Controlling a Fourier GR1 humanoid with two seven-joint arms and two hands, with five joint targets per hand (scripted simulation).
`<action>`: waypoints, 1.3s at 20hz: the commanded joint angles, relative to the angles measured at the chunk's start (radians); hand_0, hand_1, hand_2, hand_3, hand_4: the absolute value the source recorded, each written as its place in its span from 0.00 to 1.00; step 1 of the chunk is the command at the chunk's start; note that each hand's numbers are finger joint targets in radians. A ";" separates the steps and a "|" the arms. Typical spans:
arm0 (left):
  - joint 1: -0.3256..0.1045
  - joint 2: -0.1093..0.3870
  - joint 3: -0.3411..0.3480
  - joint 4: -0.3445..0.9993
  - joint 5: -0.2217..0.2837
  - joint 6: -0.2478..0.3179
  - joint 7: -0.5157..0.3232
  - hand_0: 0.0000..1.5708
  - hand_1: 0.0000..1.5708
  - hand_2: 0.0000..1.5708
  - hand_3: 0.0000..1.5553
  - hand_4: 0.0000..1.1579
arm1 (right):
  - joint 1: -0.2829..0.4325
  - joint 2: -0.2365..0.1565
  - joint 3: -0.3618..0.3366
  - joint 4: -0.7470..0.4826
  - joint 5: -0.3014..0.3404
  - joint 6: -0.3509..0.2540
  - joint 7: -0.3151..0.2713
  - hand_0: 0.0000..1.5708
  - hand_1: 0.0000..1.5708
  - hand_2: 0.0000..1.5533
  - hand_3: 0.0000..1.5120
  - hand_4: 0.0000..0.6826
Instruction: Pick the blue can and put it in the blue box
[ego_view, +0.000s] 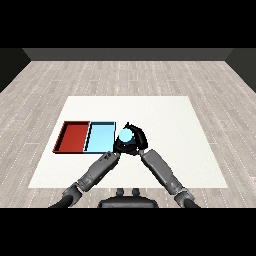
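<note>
Its round top in plain view, the blue can (125, 136) sits in the right hand's (136, 141) curled fingers; left hand obscured.

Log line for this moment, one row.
right hand: curled round blue can | left hand: beside can | can: right of blue tray, not in

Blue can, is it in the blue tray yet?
Not yet. Done: the right robot hand has curled round the light blue round can, just right of the light blue rectangular tray. In hand: the can is held beside the tray, close to the left robot hand. Left: moving it over the tray and letting go. The red rectangular tray isn't involved.
</note>
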 joint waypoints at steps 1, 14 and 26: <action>-0.040 -0.012 -0.020 0.090 0.016 -0.019 -0.029 0.00 0.00 0.00 0.00 0.00 | -0.002 0.007 0.051 -0.051 -0.021 -0.011 0.033 0.92 0.92 0.93 0.89 0.71; -0.051 -0.011 0.002 0.071 0.028 0.170 0.056 1.00 1.00 0.99 0.94 0.98 | 0.005 -0.012 -0.002 -0.040 -0.026 0.039 0.008 0.90 0.90 0.94 0.91 0.77; -0.039 -0.012 0.011 0.029 -0.039 0.212 0.073 1.00 1.00 0.99 0.94 0.98 | -0.026 0.007 0.018 0.010 0.039 -0.037 0.037 0.00 0.00 0.00 0.00 0.00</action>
